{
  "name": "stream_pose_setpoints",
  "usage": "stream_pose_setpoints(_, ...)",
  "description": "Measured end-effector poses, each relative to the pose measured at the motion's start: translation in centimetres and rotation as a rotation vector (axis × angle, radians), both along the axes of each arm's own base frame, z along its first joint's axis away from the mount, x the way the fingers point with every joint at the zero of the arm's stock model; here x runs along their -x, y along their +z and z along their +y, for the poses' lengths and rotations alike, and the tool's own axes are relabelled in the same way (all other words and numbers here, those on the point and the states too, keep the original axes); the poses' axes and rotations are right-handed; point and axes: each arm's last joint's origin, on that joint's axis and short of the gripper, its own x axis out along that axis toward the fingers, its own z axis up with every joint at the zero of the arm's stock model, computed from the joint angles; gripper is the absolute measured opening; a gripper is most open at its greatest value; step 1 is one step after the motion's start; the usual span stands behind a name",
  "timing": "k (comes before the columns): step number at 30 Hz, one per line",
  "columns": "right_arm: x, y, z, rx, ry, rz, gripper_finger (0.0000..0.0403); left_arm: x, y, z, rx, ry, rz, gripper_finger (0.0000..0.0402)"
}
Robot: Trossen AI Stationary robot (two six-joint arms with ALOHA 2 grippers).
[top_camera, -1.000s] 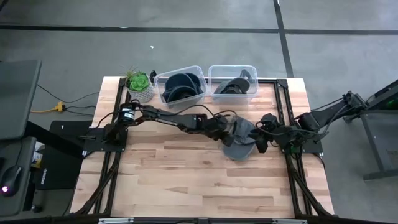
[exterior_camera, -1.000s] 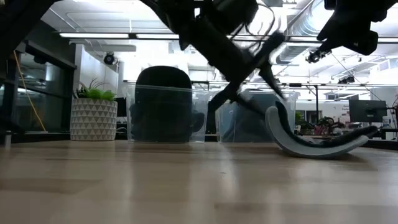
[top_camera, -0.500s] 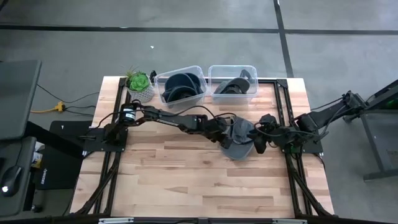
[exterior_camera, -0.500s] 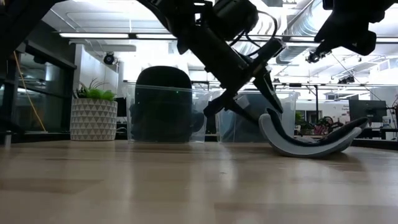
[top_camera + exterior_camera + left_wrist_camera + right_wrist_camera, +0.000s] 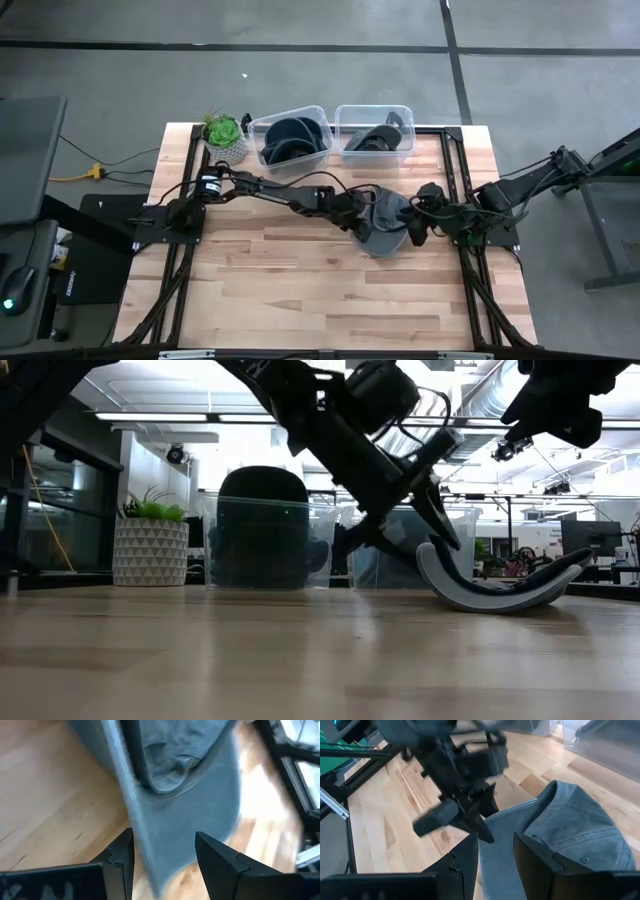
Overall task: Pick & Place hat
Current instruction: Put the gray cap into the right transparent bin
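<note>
Hat status first: the grey fabric baseball cap (image 5: 385, 222) lies on the light wooden butcher-block table (image 5: 300, 290), just right of centre, between my two arms. In the low view its peak (image 5: 450, 575) curls upward off the wood while the rest rests on the surface.

My left pincer (image 5: 165, 857) sits at the cap's 9 o'clock side. Its fingers stand apart, straddling the peak's edge, and no clamp is made. My right pincer (image 5: 495, 855) hovers at the cap's 3 o'clock side, fingers apart and holding nothing; the cap's crown (image 5: 575, 827) shows just beyond it.

Progress, as I judge it: the pick is not yet secured and placing remains entirely. Two clear plastic bins stand at the table's 12 o'clock edge. The left bin (image 5: 292, 140) and the right bin (image 5: 374, 130) each hold dark items, apparently hats; either is a plausible destination.

A green plant in a white patterned pot (image 5: 224, 137) stands at the 11 o'clock corner. The table sits on a grey concrete floor (image 5: 300, 60). Behind it, the low view shows an open workshop with ceiling strip lights (image 5: 150, 417).
</note>
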Motion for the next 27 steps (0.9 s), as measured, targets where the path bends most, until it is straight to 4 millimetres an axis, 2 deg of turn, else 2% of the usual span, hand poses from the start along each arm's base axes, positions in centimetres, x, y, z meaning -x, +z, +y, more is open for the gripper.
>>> stream_pose_setpoints(3,-0.04,0.06,-0.03,0.008,-0.012,-0.01,0.0119,0.11,-0.71,0.0,-0.008,-0.01,0.032,0.0156)
stream_pose_setpoints(20,-0.1,0.14,-0.09,0.014,-0.04,-0.03,0.0119,-0.3,0.0,-0.03,-0.025,-0.044,-0.041,0.0155)
stream_pose_setpoints(27,-0.15,0.21,-0.15,0.031,-0.062,-0.044,0.0119,-0.41,0.11,0.14,-0.062,0.003,-0.054,0.0132)
